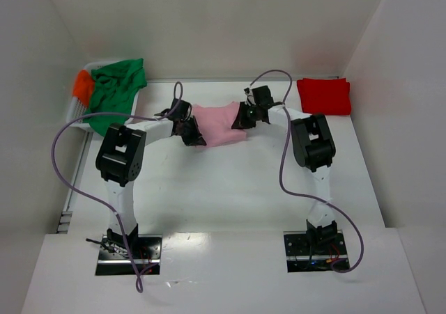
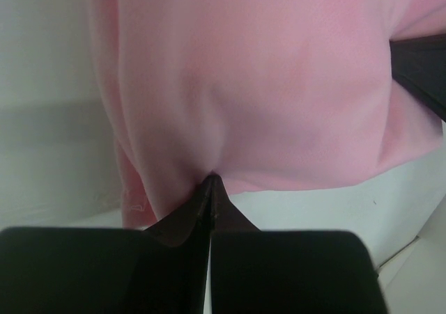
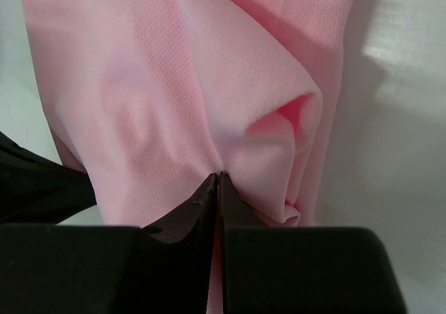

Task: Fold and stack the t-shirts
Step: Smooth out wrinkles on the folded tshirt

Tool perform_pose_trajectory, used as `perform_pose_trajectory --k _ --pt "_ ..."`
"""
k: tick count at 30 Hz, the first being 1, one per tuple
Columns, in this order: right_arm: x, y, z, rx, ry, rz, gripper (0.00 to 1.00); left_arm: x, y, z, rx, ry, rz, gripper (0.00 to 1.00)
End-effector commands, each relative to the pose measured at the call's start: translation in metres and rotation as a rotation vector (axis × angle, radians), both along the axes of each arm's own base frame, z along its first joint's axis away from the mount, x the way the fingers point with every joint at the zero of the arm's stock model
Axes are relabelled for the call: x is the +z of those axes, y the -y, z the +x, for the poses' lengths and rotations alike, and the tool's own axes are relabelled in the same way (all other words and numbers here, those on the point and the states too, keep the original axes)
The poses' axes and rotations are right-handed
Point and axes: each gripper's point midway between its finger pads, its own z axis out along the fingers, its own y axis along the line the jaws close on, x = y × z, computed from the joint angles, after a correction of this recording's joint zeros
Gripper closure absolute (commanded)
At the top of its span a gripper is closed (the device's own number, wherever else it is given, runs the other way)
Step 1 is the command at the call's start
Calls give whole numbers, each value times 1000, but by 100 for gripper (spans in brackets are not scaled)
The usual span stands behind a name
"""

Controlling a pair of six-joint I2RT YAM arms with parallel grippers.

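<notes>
**Pink t-shirt (image 1: 217,124) pinched at both ends by the left gripper (image 1: 189,131) and the right gripper (image 1: 244,115)**

A white basket (image 1: 74,109) stands at the far left corner of the table (image 1: 230,189). The green t-shirt (image 1: 118,90) is heaped in it and spills over its near rim. The orange t-shirt (image 1: 83,85) shows only as a small patch at the basket's left side, beside and partly under the green one. Cloth covers most of the basket, so only strips of its rim can be seen. The red t-shirt (image 1: 324,95) lies folded flat at the far right corner of the table, in no container and right beside the right arm.

The pink t-shirt is at the middle of the table's far part, spread between the two grippers. The left gripper is at its left edge and the right gripper at its right edge. In the left wrist view the fingers (image 2: 230,216) meet tip to tip with a fold of pink cloth caught between them. The right wrist view shows the same, the fingers (image 3: 237,209) closed on a bunched pleat.

The shirt's collar and sleeves cannot be made out, as the cloth is gathered and fills both wrist views. Whether its lower edge touches the table cannot be told. A dark shape is cut off at the right edge of the left wrist view, and another at the lower left of the right wrist view; too little of either shows to name it
</notes>
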Motion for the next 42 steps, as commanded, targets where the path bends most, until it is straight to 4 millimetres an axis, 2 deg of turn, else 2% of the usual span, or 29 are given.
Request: perform_pose_trajectory --k 1,2,3,4,7,10,12,13,19,20,22,25,29,31,32,34,36,37,39,41,42 --pt "5 6 -13 -14 -3 -31 91 -20 -35 -29 27 -129 84 100" --pt "6 8 -15 -20 -2 -38 91 -15 -43 -24 49 -120 79 100" --pt "13 8 -15 -20 15 -32 91 -20 -50 -29 61 -143 85 100" --pt "9 6 -23 -11 2 -37 91 -19 -56 -31 64 -149 90 100" --pt "15 10 -28 -19 14 -43 91 -18 -78 -27 87 -143 113 100" --pt "23 2 -37 -10 27 -39 91 -14 -96 -18 109 -127 140 100" --pt "20 4 -42 -10 21 -41 91 -11 -102 -14 113 -119 152 100" --pt "25 5 -40 -24 37 -38 91 -15 -102 -15 112 -128 154 100" --pt "19 11 -34 -49 55 -76 91 -8 -92 -17 53 -122 102 100" --pt "23 10 -30 -49 66 -71 91 0 -90 -17 49 -114 92 100" --pt "26 12 -25 -66 81 -85 91 13 -85 -17 9 -82 67 100" --pt "34 11 -18 -83 99 -80 91 51 -74 -12 -71 11 6 98" --pt "73 23 4 -152 179 -29 90 112 -49 -7 -161 137 -120 96" --pt "92 28 13 -175 217 -9 90 128 -30 -4 -212 182 -145 95" --pt "99 36 21 -199 235 -11 90 141 -22 4 -229 240 -150 93" --pt "111 42 30 -214 262 -1 90 148 -5 3 -267 274 -178 92" --pt "120 54 40 -245 284 -2 90 144 11 7 -306 291 -225 90" --pt "126 53 43 -251 290 7 90 142 22 5 -323 286 -243 90" --pt "122 55 48 -259 284 19 90 131 36 10 -337 295 -245 90" --pt "120 49 50 -248 272 48 90 114 50 9 -365 281 -248 90" --pt "114 45 52 -239 255 61 91 110 51 12 -356 276 -254 90"
